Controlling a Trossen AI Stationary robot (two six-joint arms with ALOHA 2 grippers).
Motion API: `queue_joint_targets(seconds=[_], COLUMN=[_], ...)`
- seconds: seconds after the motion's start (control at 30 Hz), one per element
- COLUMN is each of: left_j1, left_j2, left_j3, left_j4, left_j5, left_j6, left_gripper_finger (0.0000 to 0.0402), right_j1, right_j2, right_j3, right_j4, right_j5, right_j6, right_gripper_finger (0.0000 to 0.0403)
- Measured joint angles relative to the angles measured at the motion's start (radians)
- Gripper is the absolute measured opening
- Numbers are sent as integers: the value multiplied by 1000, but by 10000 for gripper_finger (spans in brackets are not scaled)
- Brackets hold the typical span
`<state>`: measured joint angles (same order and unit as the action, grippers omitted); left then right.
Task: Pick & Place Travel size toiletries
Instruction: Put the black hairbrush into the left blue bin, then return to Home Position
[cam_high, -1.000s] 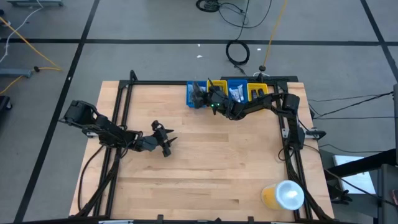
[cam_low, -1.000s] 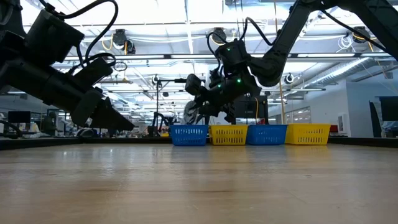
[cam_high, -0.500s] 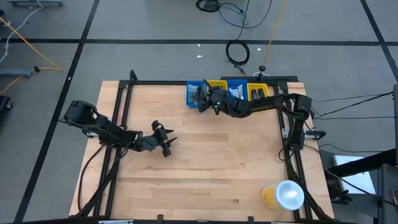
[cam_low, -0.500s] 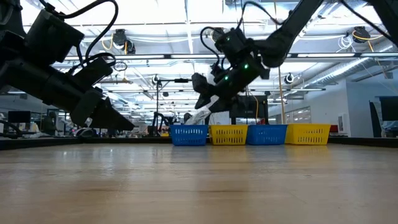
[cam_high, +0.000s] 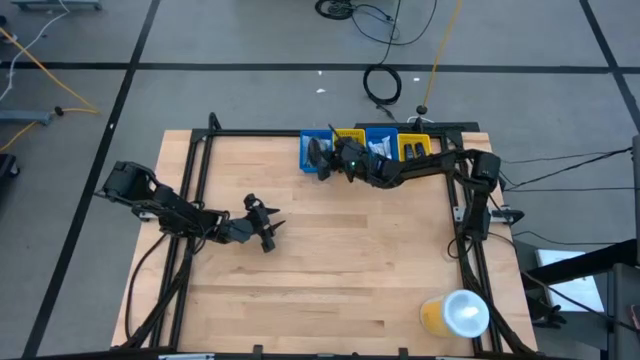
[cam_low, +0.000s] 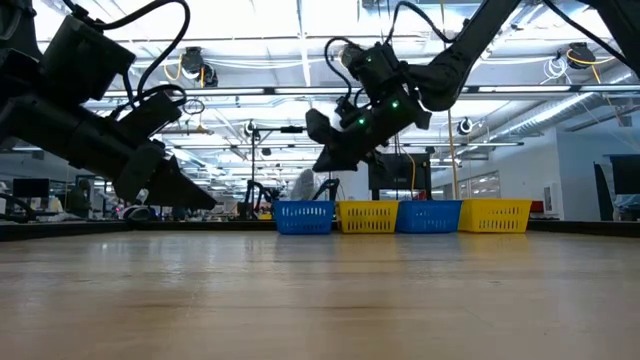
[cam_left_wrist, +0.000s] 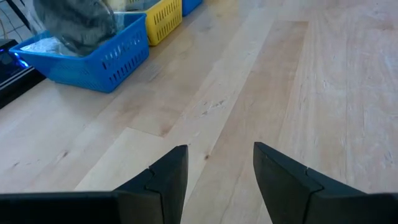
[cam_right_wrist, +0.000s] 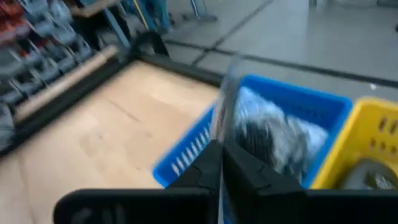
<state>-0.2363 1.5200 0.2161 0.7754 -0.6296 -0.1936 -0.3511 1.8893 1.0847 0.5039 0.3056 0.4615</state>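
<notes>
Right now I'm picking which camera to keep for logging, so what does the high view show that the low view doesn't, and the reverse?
Only the high view: the yellow cup with white lid at the table's near right corner, the floor cables, and the contents of the bins.

Only the low view: the room behind the table with its ceiling lights, and the height of the right gripper above the blue bin.

Both: four bins in a row, blue, yellow, blue, yellow, the left gripper waiting over bare wood, and the right gripper, jaws shut, over the leftmost blue bin.
</notes>
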Motion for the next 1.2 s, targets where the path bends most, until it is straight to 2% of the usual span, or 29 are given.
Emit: queue_joint_targets(seconds=[0.23,0.5,0.6,0.73,0.97,1.1,1.2], left_j1=[0,0,0,0,0,0,0], left_j2=[0,0,0,0,0,0,0], left_j3=[0,0,0,0,0,0,0], left_j4=[5,6,6,6,5,5,5], left_j5=[0,0,0,0,0,0,0], left_j6=[-3,-4,-4,-6,-6,-6,-4], left_gripper_finger=[182,182,182,182,182,182,182], right_j1=[-9,-21,-20,-21,-20,-21,-20], right_j2=[15,75,99,96,10,-55,-108], right_j3=[1,0,0,-1,1,1,1], right_j4=[118,91,86,75,-32,-113,-192], right_j5=[-47,-47,-47,-48,-49,-48,-73], right_j6=[7,48,47,-2,-42,-61,-75], right_gripper_finger=[3,8,28,78,167,183,173])
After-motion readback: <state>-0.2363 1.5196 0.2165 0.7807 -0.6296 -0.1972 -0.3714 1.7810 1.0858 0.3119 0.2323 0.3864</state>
